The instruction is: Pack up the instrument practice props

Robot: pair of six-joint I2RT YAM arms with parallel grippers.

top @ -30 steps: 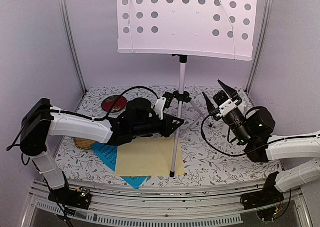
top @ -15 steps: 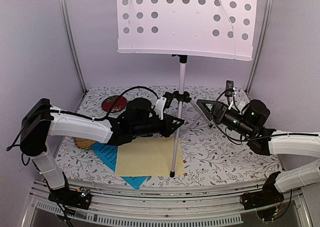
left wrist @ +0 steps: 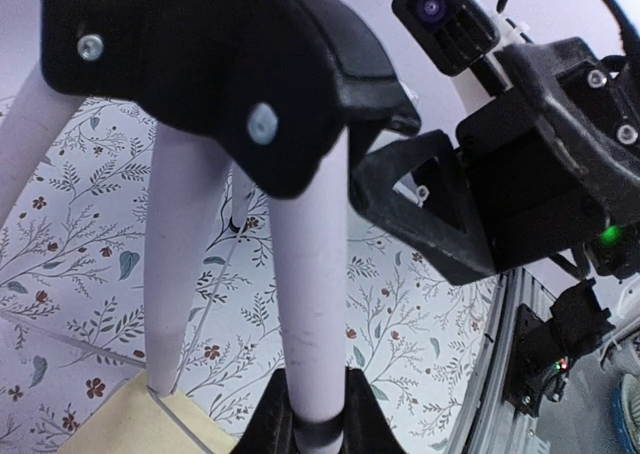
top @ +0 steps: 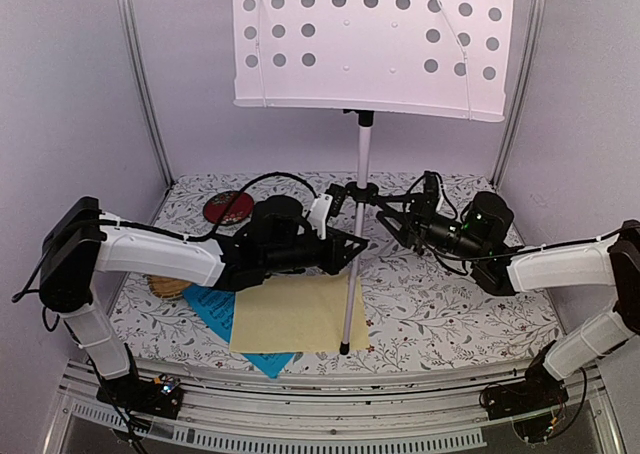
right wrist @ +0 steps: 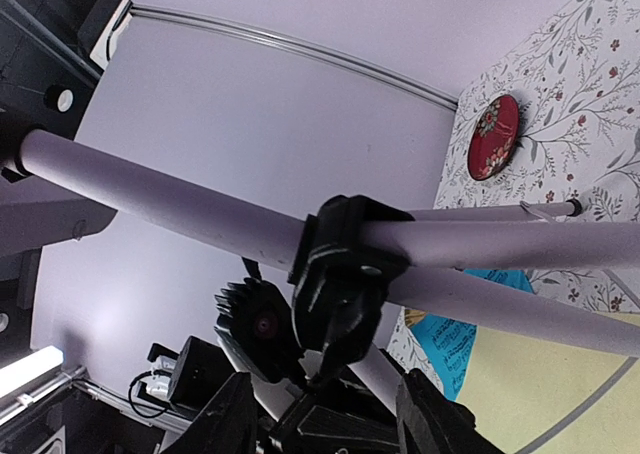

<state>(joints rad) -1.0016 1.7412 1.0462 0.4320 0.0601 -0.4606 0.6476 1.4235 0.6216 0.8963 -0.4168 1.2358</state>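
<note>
The music stand's white perforated desk (top: 370, 39) sits high on a silver pole (top: 363, 154) above a black tripod hub (top: 358, 191). My left gripper (top: 348, 244) is shut on the front tripod leg (left wrist: 305, 304), which runs between its fingers (left wrist: 312, 414). My right gripper (top: 398, 217) is open just right of the hub (right wrist: 350, 264), its fingers (right wrist: 235, 414) spread below it and not touching. A pale-yellow sheet (top: 290, 314) lies over a blue sheet (top: 215, 309) on the floral mat. The metronome is out of view.
A round red dish (top: 228, 207) lies at the back left and also shows in the right wrist view (right wrist: 493, 136). A woven tray (top: 168, 286) is partly hidden under my left arm. Metal frame posts (top: 140, 74) flank the booth walls.
My right arm has swung down and to the left, from raised at the right to right beside the tripod hub. My left gripper still holds the front leg in place.
</note>
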